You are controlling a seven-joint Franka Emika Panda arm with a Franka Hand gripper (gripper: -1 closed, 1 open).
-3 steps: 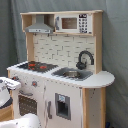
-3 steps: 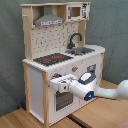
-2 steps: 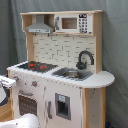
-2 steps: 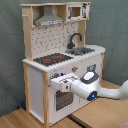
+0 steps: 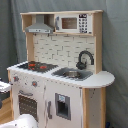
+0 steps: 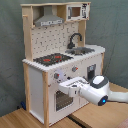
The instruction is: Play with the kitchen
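1. The kitchen [image 6: 60, 60] stands upright on a wooden floor [image 6: 30, 119] before a grey curtain [image 6: 112, 25] in both exterior views; it is white with light-wood side panels and fills most of each picture.
2. The robot arm [image 6: 102, 90] reaches in from the second exterior view's right, its white body level with the oven front; in the first exterior view only a white part shows at the bottom edge.
3. The oven door [image 6: 64, 99], with a dark window, sits low on the front, under two knobs.
4. The hood [image 5: 41, 27] hangs at the top, beside a microwave-like panel [image 5: 75, 23].
5. The hob [image 5: 36, 65] is black with red rings.
6. The sink [image 5: 72, 73] is a grey basin set in the worktop beside the hob; it seems to hold nothing, though its inside is hard to read.
7. The black tap [image 5: 84, 59] arches over the sink.
8. The hand [image 6: 67, 86] is a little way out from the oven's upper front; I cannot tell how wide it stands.
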